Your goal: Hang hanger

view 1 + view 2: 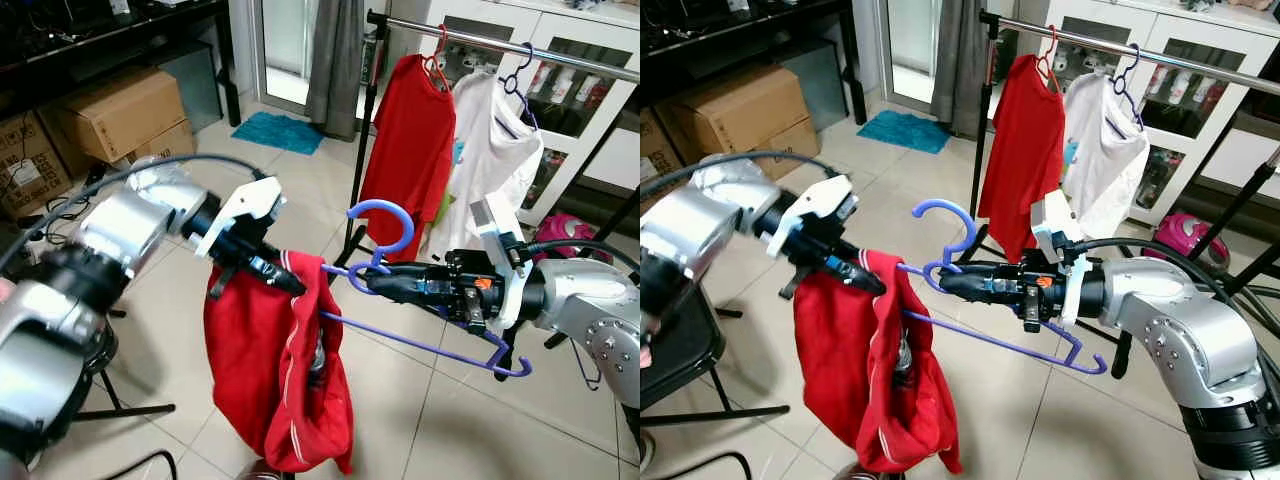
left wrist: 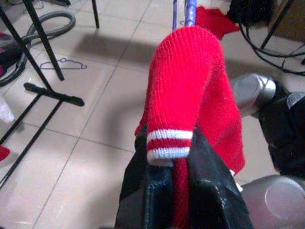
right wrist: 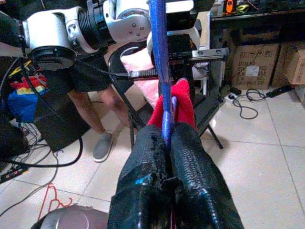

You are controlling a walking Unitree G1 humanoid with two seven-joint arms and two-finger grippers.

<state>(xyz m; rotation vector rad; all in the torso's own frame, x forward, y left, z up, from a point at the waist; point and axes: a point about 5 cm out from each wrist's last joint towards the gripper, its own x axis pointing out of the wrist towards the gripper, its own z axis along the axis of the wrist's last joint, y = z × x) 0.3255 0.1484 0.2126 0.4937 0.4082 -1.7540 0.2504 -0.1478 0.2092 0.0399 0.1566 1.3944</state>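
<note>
In the centre of the left eye view we hold a purple hanger [image 1: 400, 290] out in front of us, with a red garment [image 1: 275, 375] draped from its left end and sagging toward the lower middle of the frame. Our right gripper [image 1: 372, 281] is clenched on the hanger just below its hook; the right wrist view shows the two black fingers [image 3: 190, 171] pressed together around the purple neck. Our left gripper [image 1: 292, 283] is pinched on the garment at its top edge, and in the left wrist view a red knitted cuff with white stripes [image 2: 171, 143] sits caught between the fingers [image 2: 209, 191].

The hanger's long axis runs from the middle of the frame down toward the lower right, where its bare far end [image 1: 515, 368] curls up, so it sits tilted, not level. The hook [image 1: 385, 225] rises from the neck and curves toward the upper left.

The clothes rail [image 1: 500, 45] crosses the upper right of the frame, well apart from the hook and higher than it. A red shirt [image 1: 410, 150] and a white shirt [image 1: 490, 150] already hang there. We judge that the hanging turns on this gap: the rail lies up and to the right of the hook, on the side of our right arm, which is the nearer one and already grips the neck. The hook would have to be lifted above the bar, with the left gripper letting the garment go or following along.
</note>
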